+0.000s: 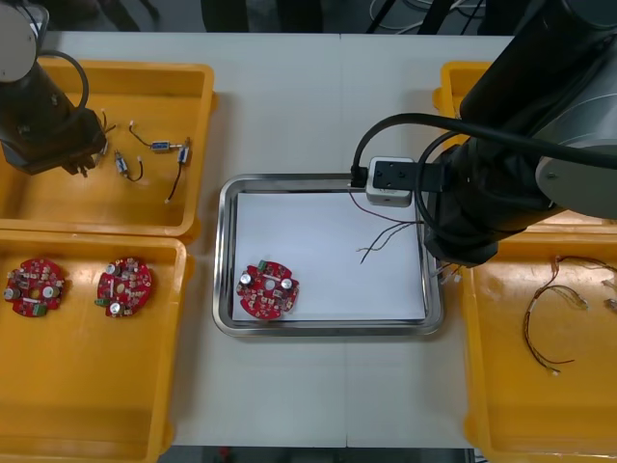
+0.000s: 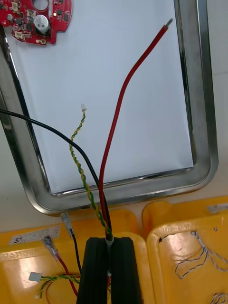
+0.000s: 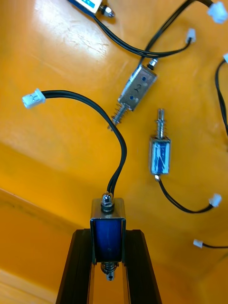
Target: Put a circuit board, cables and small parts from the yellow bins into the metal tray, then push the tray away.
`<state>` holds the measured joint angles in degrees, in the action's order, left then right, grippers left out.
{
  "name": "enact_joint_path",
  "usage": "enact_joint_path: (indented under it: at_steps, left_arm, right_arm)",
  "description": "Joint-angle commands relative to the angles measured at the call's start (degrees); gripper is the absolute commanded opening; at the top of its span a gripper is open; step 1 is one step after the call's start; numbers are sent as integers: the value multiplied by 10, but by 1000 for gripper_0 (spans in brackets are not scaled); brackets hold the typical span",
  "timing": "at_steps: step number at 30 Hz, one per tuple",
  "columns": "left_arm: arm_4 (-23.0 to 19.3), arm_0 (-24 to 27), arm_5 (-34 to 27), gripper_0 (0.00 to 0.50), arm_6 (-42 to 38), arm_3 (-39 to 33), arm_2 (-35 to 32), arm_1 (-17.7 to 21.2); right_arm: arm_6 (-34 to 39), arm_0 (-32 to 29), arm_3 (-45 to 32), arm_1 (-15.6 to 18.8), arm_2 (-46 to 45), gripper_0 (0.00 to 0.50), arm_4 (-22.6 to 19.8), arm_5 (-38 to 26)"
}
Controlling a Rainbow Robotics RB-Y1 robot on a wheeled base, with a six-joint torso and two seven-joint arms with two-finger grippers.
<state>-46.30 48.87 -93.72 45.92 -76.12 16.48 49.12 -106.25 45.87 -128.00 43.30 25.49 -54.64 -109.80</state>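
Observation:
My right gripper [image 2: 109, 240] is shut on a bundle of red, black and yellow twisted cables [image 2: 121, 102], whose loose ends reach over the white inside of the metal tray [image 2: 201, 142]. In the front view those cable ends [image 1: 381, 239] hang over the tray's right part, below my right arm [image 1: 482, 203]. A round red circuit board [image 1: 267, 289] lies in the tray's near left corner. My left gripper [image 3: 108, 233] is shut on a small metal part [image 3: 108, 221] with a blue body and a black lead, over the far left yellow bin [image 1: 58, 207].
Other small metal parts [image 3: 137, 88] [image 3: 160, 154] lie loose in that bin, close to my left fingers. Two more circuit boards [image 1: 36, 285] [image 1: 123, 285] sit in the near left bin. The near right bin [image 1: 501, 386] holds more cables [image 1: 549, 313].

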Motion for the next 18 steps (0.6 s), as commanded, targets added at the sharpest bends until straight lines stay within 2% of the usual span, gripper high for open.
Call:
enact_joint_path:
  at_steps: [1, 7, 13, 16, 18]
  left_arm:
    - [3, 26, -26, 0, -5, -47, -19, 27]
    - [-5, 26, -50, 0, -14, -91, -23, 21]
    - [-10, 26, -60, 0, -23, -129, -23, 2]
    - [-10, 26, -63, 0, -24, -143, -23, -7]
    - [-10, 26, -63, 0, -24, -159, -22, -17]
  right_arm:
    - [-64, 19, 6, -32, 29, 0, 37, -2]
    - [-90, 7, 7, -53, 83, 0, 115, -2]
    - [-94, -34, 7, -94, 119, 0, 208, -2]
    - [-100, -50, 7, -102, 134, 0, 237, -1]
    - [-106, -62, 14, -106, 149, 0, 255, 22]
